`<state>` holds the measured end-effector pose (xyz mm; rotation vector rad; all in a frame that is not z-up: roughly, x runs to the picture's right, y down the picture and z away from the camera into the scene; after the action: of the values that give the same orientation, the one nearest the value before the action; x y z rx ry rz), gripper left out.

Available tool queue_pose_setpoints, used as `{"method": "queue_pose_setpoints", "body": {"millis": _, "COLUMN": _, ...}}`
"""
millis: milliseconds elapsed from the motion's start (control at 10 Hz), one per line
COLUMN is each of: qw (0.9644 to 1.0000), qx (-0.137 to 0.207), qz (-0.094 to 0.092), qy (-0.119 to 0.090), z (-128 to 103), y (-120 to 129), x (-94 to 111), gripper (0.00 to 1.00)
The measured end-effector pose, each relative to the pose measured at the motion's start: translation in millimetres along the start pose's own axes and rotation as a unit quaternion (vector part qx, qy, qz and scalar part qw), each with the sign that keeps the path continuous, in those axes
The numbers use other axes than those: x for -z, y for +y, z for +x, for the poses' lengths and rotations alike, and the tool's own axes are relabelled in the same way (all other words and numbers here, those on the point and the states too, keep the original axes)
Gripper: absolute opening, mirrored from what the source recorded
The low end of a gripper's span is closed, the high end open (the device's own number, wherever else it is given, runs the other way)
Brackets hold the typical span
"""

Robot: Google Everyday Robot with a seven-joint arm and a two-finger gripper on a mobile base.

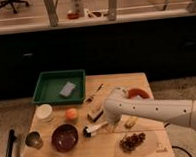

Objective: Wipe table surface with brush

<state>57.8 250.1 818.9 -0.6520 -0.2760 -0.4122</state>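
Observation:
The brush [95, 129], with a white handle and a black bristle head pointing left, lies flat on the table surface [119, 82] near its middle front. My white arm reaches in from the right and bends down over it. My gripper [110, 124] is at the right end of the brush's handle, mostly hidden under the wrist. Whether it holds the handle does not show.
A green tray [42, 89] with a grey sponge [67, 89] sits at the back left. Around the brush are a tan block [96, 113], a thin dark brush [95, 92], an orange [71, 114], a dark bowl [64, 137], a white cup [44, 112], a metal cup [33, 140], a red dish [138, 93] and a dark cluster [132, 141].

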Motion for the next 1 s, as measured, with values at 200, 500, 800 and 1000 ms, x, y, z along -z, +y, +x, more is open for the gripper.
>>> {"method": "queue_pose_setpoints", "body": {"millis": 200, "qw": 1.0, "qx": 0.001, "qz": -0.004, "qy": -0.001, "z": 2.8, "y": -1.0, "x": -1.9, "gripper": 0.15}}
{"method": "queue_pose_setpoints", "body": {"millis": 500, "qw": 0.9999, "qx": 0.009, "qz": -0.008, "qy": -0.005, "z": 2.9, "y": -3.5, "x": -4.6, "gripper": 0.0}}
{"method": "queue_pose_setpoints", "body": {"millis": 800, "qw": 0.9997, "qx": 0.023, "qz": -0.009, "qy": -0.004, "z": 3.5, "y": -1.6, "x": -3.9, "gripper": 0.0}}
{"method": "queue_pose_setpoints", "body": {"millis": 1000, "qw": 0.9993, "qx": 0.035, "qz": -0.006, "qy": 0.007, "z": 0.4, "y": -3.2, "x": 3.5, "gripper": 0.0}}
